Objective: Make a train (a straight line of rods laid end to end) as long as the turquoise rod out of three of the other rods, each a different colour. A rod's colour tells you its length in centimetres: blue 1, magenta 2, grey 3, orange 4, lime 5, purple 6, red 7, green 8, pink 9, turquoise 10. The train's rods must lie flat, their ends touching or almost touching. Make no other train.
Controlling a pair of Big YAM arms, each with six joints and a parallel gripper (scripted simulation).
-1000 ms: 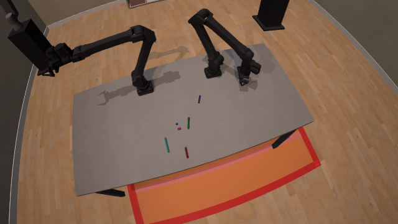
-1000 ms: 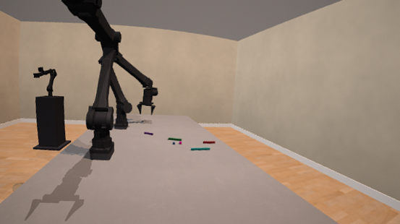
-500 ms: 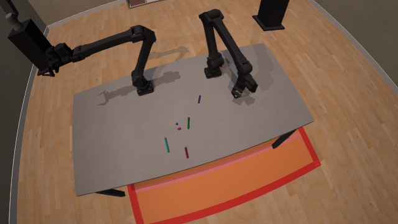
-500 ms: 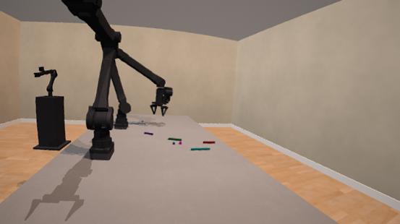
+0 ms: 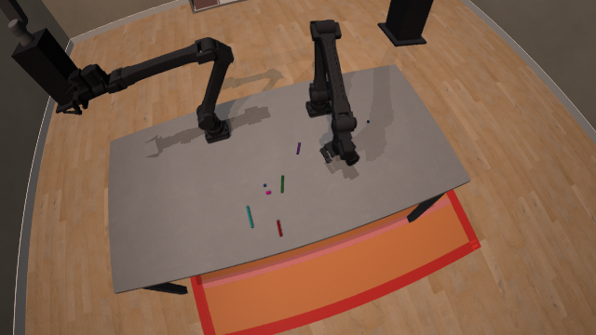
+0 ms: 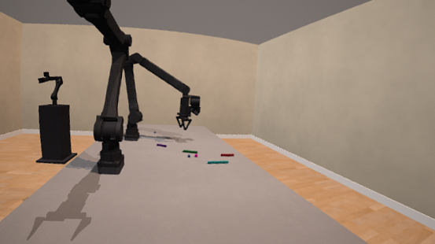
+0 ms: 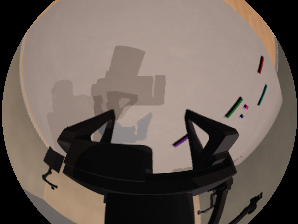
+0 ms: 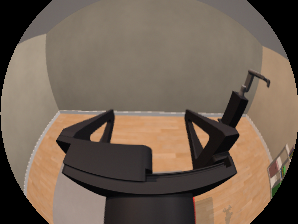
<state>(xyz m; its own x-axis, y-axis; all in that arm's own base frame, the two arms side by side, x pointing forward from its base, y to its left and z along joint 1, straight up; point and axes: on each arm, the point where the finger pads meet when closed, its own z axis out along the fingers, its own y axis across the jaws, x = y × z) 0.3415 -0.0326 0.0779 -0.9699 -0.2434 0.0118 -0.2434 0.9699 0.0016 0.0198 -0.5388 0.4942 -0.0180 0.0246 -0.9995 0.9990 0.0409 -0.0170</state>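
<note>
Tabletop [image 5: 163, 200] [image 6: 193, 215] [image 7: 60, 40] [image 8: 75, 200], bearing seven rods: turquoise rod [image 5: 250, 217] [image 6: 218, 162] [image 7: 262, 95]; red rod [image 5: 279, 228] [image 6: 227, 154] [image 7: 261, 65]; green rod [image 5: 282, 183] [image 6: 190, 151] [image 7: 233, 107]; purple rod [image 5: 298, 148] [image 6: 161, 145] [image 7: 180, 140]; magenta rod [image 5: 268, 192] [image 6: 195, 156] [image 7: 246, 107], near one blue rod [image 5: 264, 185] [image 6: 188, 156] [image 7: 242, 116]; second blue rod [image 5: 368, 121] [image 6: 155, 132], well apart from the others.

The surface [image 5: 163, 195] [image 6: 193, 215] [image 7: 200, 30] [image 8: 75, 200] is grey. Plain colours: turquoise rod [image 5: 250, 217] [image 6: 218, 162] [image 7: 262, 95], red rod [image 5: 279, 228] [image 6: 227, 154] [image 7: 261, 65], green rod [image 5: 282, 184] [image 6: 190, 151] [image 7: 233, 107], magenta rod [image 5: 268, 193] [image 6: 195, 156] [image 7: 246, 107], purple rod [image 5: 298, 148] [image 6: 161, 145] [image 7: 180, 141], blue rod [image 5: 264, 185] [image 6: 188, 156] [image 7: 242, 116]; from green, toward two o'clock in the top view, another blue rod [image 5: 368, 121] [image 6: 155, 132].
</note>
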